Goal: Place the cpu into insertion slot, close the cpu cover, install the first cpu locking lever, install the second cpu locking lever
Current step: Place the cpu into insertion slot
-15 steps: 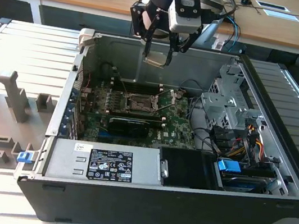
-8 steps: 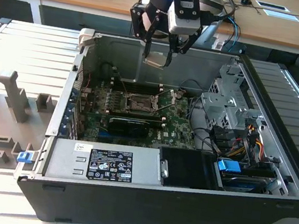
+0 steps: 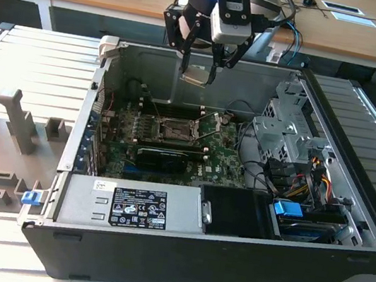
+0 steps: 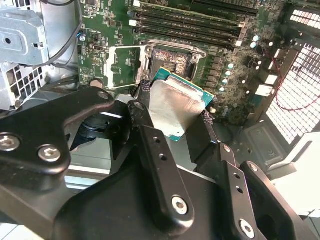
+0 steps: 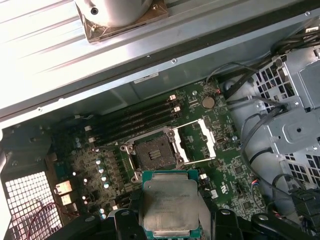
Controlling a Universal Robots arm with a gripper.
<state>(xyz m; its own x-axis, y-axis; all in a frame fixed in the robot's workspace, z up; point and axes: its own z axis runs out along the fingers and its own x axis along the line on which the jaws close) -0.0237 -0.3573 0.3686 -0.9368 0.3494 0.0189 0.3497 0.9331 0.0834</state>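
In the exterior view, the tool [image 3: 198, 67] is hanging over the open computer case [image 3: 177, 254] on the worktop [image 3: 15, 56]. It is gripping the cpu [image 3: 196, 76] by its edges, well above the motherboard [image 3: 225, 154] and the insertion slot [image 3: 175, 130].

In the second wrist view, the fingers [image 4: 145, 117] are pinching the cpu [image 4: 177, 107] from opposite sides, and the chip is sitting slightly tilted. Beyond it the insertion slot [image 4: 170, 61] is lying bare, with the cpu cover [image 4: 122, 67] swung open just beside it.

In the first wrist view, the cpu [image 5: 170, 205] is hovering near the insertion slot [image 5: 155, 152] but apart from it, beside the open cpu cover [image 5: 197, 140].

By my reading, the first step, placing the chip, is in hand and nothing is seated yet. It is calling for the chip to be centred over the socket, squared to its rim, level, and lowered gently, since the pins look delicate.
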